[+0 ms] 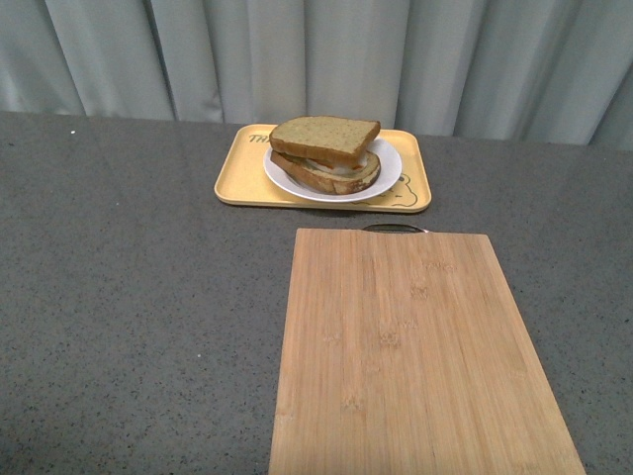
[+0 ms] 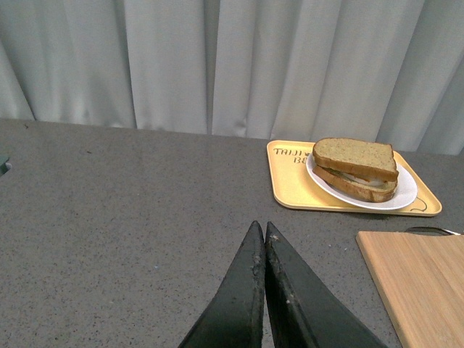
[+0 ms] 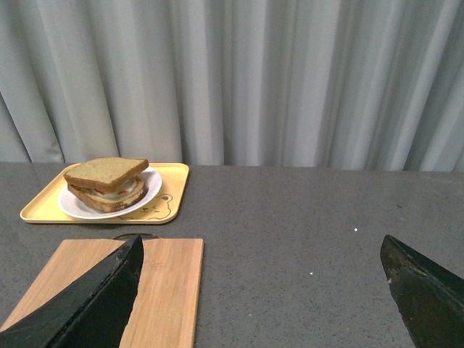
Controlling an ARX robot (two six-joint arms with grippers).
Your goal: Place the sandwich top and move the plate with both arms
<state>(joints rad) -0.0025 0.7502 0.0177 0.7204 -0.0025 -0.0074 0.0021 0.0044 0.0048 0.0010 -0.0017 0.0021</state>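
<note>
Sandwich top (image 1: 324,138): lies on the lower slice, on the plate (image 1: 388,168), far centre of the counter (image 1: 129,297).
Plate location: inside the yellow tray (image 1: 232,178), just beyond the far edge of the wooden cutting board (image 1: 415,346).
Step in hand: top slice appears placed; plate transfer is judged done.
Next move: likely none; the plate should stay on the tray.
Left hand (image 2: 264,235): clenched, fingertips together, empty, high over the counter, well left of the tray.
Right hand (image 3: 261,254): released, fingers spread wide, empty, above the board's right side.
</note>
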